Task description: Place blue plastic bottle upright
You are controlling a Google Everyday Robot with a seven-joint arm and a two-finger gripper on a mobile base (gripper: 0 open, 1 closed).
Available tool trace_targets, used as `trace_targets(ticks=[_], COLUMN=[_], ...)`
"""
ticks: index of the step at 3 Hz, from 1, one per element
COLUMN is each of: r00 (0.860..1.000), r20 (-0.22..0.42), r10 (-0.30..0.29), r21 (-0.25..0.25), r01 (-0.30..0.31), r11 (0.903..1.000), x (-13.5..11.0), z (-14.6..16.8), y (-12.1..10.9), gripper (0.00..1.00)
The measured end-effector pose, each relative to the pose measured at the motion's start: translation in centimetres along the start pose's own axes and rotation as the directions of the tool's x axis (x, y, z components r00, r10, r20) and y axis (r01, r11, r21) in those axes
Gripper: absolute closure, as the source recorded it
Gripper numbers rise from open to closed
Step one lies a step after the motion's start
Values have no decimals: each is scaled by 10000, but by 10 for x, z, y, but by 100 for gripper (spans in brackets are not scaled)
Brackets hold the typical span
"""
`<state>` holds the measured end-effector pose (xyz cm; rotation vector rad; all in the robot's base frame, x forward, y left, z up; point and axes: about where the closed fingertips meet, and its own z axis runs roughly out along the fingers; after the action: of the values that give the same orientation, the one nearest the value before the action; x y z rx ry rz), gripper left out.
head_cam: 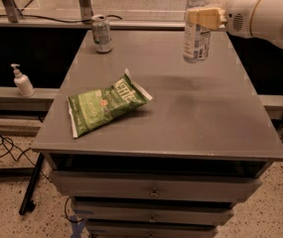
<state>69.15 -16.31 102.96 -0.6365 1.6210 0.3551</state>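
Observation:
The blue plastic bottle [196,36] is clear with a blue-and-white label and hangs upright at the far right of the grey table top [180,113]. Its base is just above or barely at the surface; I cannot tell which. My gripper [204,18] reaches in from the right on a white arm and is shut on the bottle's upper part, with a tan finger [205,18] across its front. The bottle's cap is cut off by the top edge of the view.
A silver drinks can [102,33] stands at the far left corner. A green chip bag [104,104] lies left of centre. A white pump dispenser [22,81] stands on a ledge left of the table. Drawers sit below the front edge.

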Motion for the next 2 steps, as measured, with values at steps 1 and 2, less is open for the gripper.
trace_targets(ticks=[1, 2], r00=[9990, 9957], r20=[397, 912], r10=[-220, -190], r21=[75, -64], r01=[217, 197], r11=[9997, 9998], x=[16, 30], z=[2, 6], y=[2, -3], gripper=[100, 100])
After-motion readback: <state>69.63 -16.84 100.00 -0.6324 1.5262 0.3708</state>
